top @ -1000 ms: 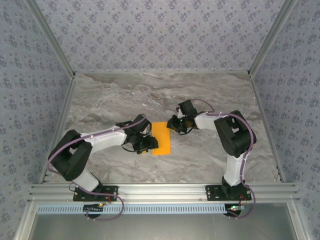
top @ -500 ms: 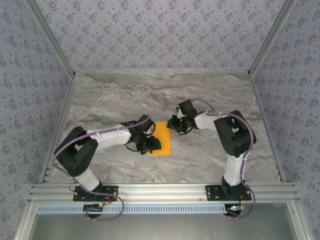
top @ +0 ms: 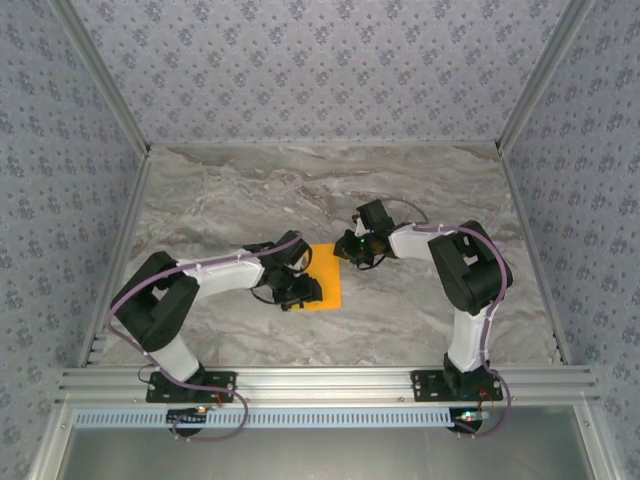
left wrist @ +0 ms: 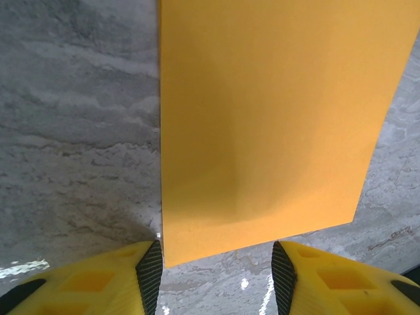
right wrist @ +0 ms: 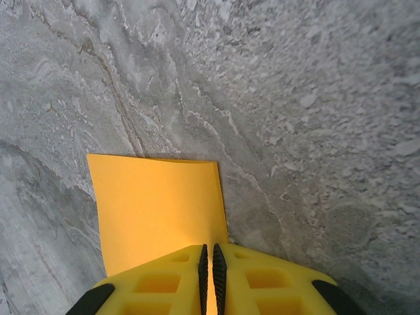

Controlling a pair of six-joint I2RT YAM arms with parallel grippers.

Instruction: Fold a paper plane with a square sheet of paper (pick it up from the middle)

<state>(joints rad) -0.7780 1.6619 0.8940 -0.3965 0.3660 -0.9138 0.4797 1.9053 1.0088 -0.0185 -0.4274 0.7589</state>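
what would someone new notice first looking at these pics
The bright orange paper jumps out, lying flat in the middle of the grey marbled table. The left claw stands open over the paper's near left corner. The right claw, its yellow fingers pressed together, sits at the far right corner.

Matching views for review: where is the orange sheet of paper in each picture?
Top external: the orange sheet of paper lies mid-table, between the left gripper and the right gripper.
Left wrist: upper centre and right, its near corner by the spread fingers.
Right wrist: lower left, reaching under the yellow fingers.
Shared landmark: the grey marble table.
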